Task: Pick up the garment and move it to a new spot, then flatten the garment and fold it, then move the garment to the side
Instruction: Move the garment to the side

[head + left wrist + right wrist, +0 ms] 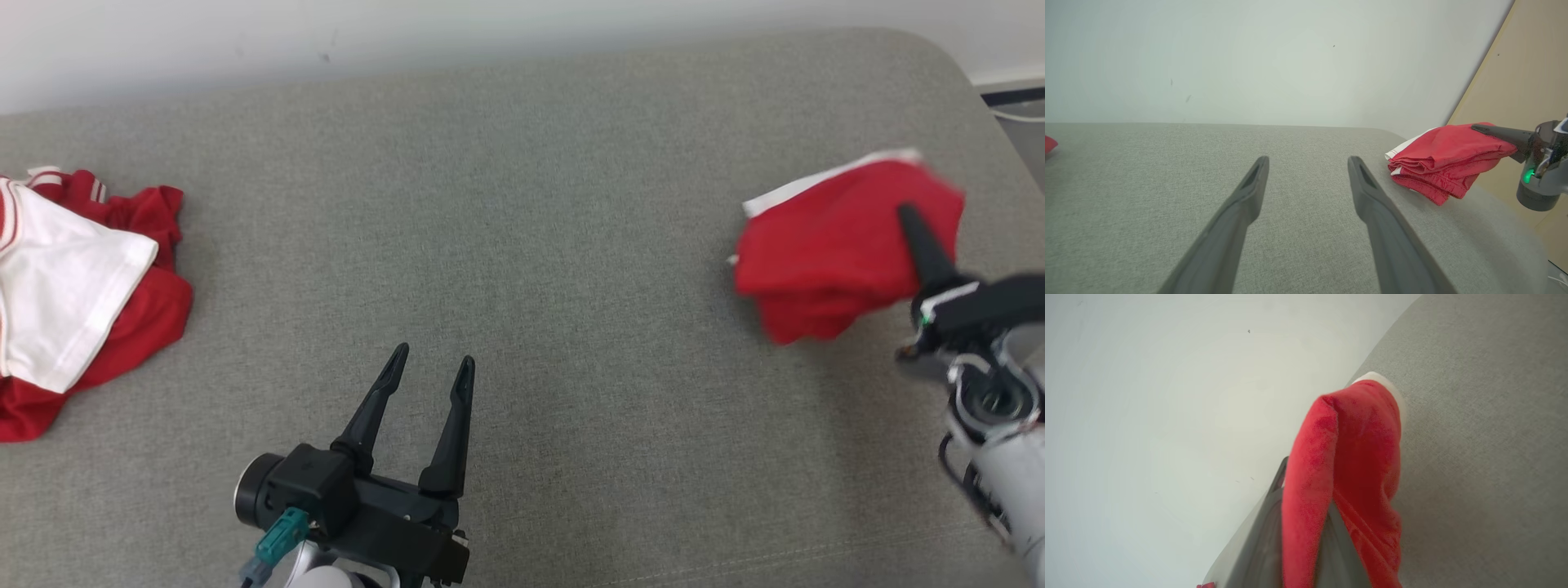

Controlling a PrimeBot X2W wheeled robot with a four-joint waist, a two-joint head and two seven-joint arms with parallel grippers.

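The folded red garment (824, 253) is held near the right edge of the grey fabric surface (571, 204), below a white wall (408, 33). The right gripper (910, 220) is clamped on it. The left gripper (433, 367) hovers near-centre, fingers spread and empty. A red-and-white pile (73, 286) lies at the left edge.

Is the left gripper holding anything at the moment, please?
No, the left gripper hangs open and empty above the grey cushion.
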